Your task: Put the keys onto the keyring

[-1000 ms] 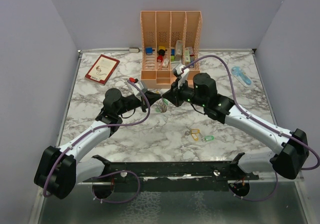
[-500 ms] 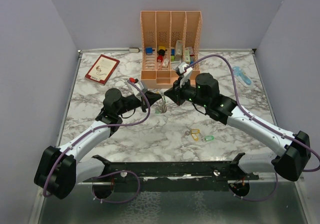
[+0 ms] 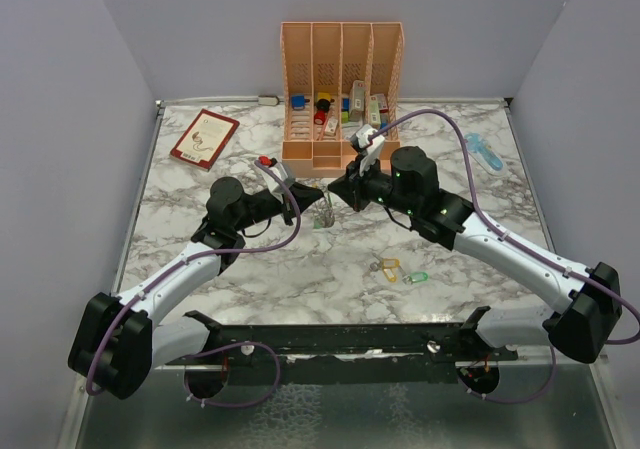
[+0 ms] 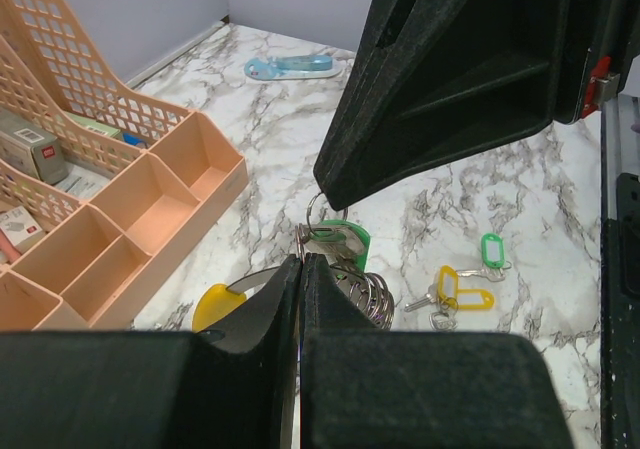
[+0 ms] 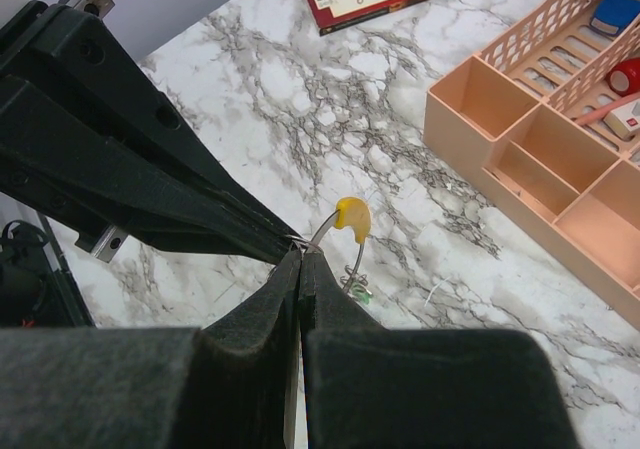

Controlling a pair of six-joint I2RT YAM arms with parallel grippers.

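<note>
Left gripper [image 3: 308, 195] and right gripper [image 3: 338, 191], both pinched closed on the keyring [image 3: 325, 207] above the bench [image 3: 250, 259], seem mid-threading; loose keys [image 3: 398, 269] at near right probably come next.

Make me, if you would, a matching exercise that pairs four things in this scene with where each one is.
Things:
1. red book
2. orange desk organizer
3. loose yellow and green keys
4. keyring

Places:
A. held between the left gripper and the right gripper
B. far left corner
C. lying loose, right of centre
D. far edge, in the middle

Pairs: 1-B, 2-D, 3-C, 4-A
</note>
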